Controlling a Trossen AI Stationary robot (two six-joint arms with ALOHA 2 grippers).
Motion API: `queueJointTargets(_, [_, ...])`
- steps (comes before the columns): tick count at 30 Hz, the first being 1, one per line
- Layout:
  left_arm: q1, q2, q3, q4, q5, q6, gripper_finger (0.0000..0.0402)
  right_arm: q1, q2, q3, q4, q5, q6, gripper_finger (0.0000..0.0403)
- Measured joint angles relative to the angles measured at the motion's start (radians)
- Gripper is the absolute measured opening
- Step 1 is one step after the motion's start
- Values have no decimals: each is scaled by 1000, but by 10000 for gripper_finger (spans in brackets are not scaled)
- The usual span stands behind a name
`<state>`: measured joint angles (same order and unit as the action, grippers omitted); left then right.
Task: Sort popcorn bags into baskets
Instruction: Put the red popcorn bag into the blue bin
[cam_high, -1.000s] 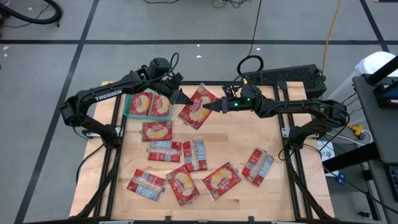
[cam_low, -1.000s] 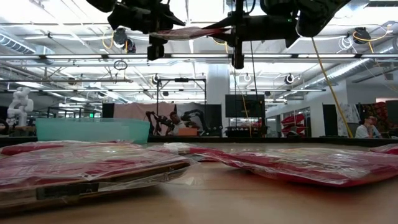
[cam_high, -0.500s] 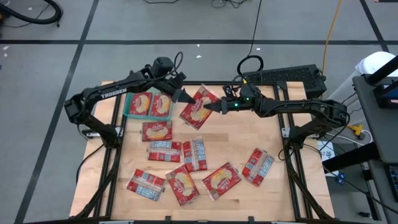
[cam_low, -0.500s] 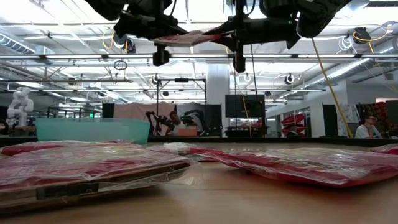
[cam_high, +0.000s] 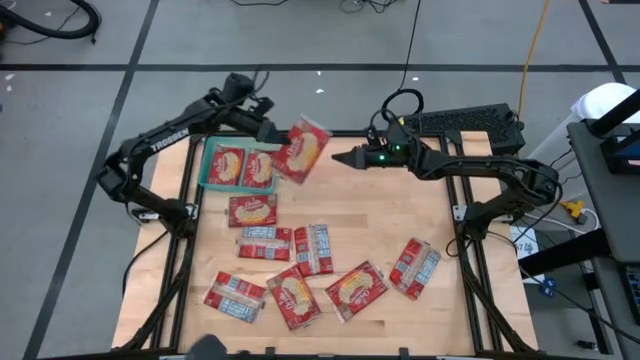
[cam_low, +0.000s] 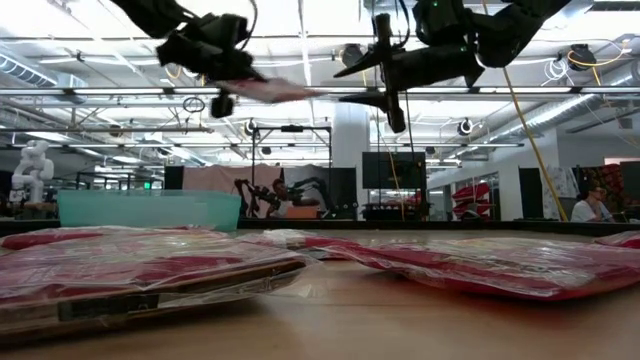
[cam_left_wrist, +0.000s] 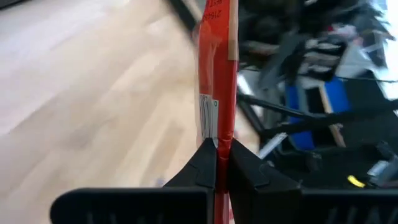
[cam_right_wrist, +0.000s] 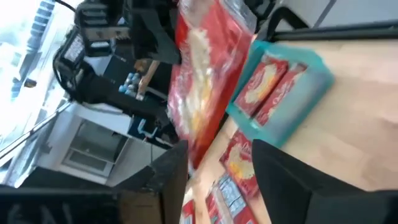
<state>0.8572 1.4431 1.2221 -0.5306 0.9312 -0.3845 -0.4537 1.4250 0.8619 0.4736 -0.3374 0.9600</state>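
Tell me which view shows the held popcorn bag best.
The high view: the held bag shows its whole face, pinched by the left pincer beside the basket. The low view sees it from below, the left wrist view edge-on, the right wrist view blurred.

Bright overhead room light; soft shadows; wrist views motion-blurred; low view foreground defocused.

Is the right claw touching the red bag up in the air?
Apart. The high view shows bare table between the right gripper and the bag, which the left gripper pinches.
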Motion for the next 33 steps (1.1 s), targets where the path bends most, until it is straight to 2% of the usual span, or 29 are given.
queueJointTargets(8, [184,-50,0,-348,-164,172,15,-31,0,0,-7,-3,-42,174])
queueJointTargets(15, [312,-53,-25,-572,-351,233,15,-61,0,0,-34,-4,-85,174])
queueJointTargets(22, [391,-85,-55,-605,-443,255,15,-76,0,0,-47,-4,-89,174])
queueJointTargets(24, [390,-93,-55,-621,-506,263,15,-77,0,0,-50,-4,-90,174])
queueJointTargets(29, [382,-92,-55,-617,-523,241,22,-77,0,0,-62,-4,-104,173])
queueJointTargets(33, [344,-92,-55,-593,-612,189,22,-78,0,0,-62,-4,-121,173])
